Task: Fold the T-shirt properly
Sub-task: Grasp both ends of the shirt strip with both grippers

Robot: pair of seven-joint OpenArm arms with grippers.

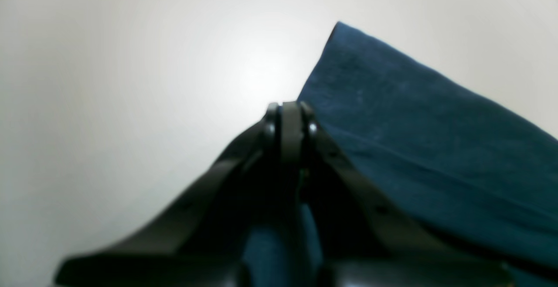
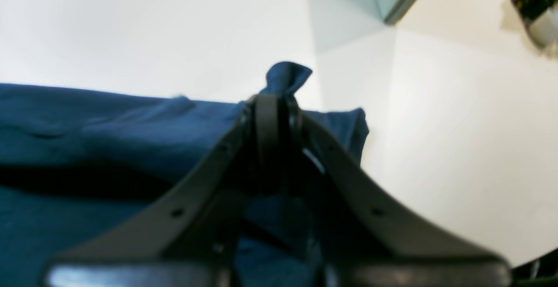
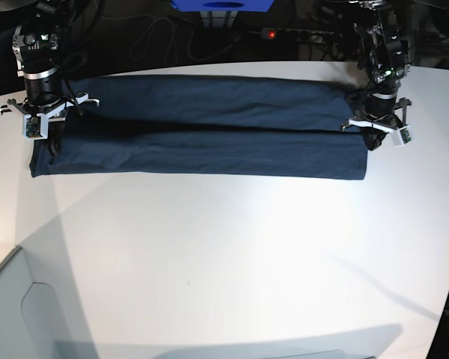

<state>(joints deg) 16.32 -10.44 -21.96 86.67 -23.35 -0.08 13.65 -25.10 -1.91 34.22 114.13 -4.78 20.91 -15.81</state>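
While both arms reach down, left gripper (image 1: 291,106) and right gripper (image 2: 272,99) pinch opposite shirt (image 3: 202,131) ends; bare table (image 3: 232,262) beyond fingertips.

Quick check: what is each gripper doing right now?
Left gripper: shut on the T-shirt.
Right gripper: shut on the T-shirt.

Black arms (image 3: 41,45), silver rings; black tapered end effector (image 1: 291,108) fingers, screw holes.

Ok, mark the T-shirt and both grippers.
T-shirt (image 3: 209,149): base view, middle of the front fold.
Left gripper (image 1: 291,106): left wrist view, closed fingertips.
Right gripper (image 2: 271,99): right wrist view, fingertips pinching cloth.
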